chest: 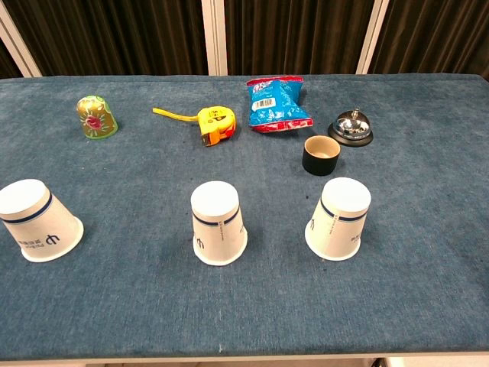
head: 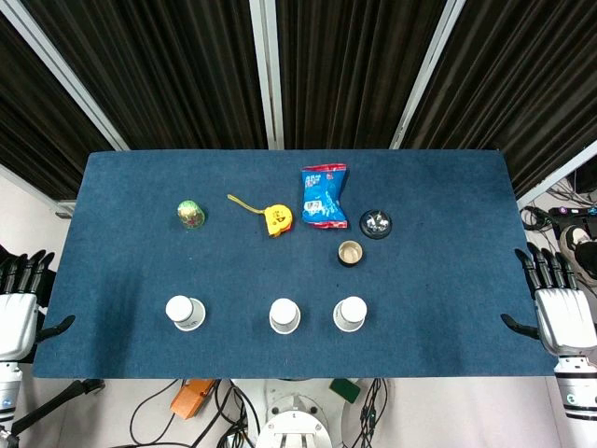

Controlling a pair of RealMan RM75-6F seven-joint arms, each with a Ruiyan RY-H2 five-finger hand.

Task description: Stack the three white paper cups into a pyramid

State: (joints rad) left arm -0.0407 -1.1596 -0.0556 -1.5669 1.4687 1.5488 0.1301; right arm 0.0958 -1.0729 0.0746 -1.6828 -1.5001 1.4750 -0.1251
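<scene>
Stacking is not begun: left cup (chest: pixel 38 220), middle cup (chest: pixel 218 223) and right cup (chest: pixel 338 219) are set inverted, apart. Left hand (head: pixel 17 313) and right hand (head: pixel 562 313) are held spread, nothing gripped.

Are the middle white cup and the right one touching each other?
Apart. The chest view shows bare blue cloth between the middle cup and the right cup; the head view shows the same gap.
</scene>
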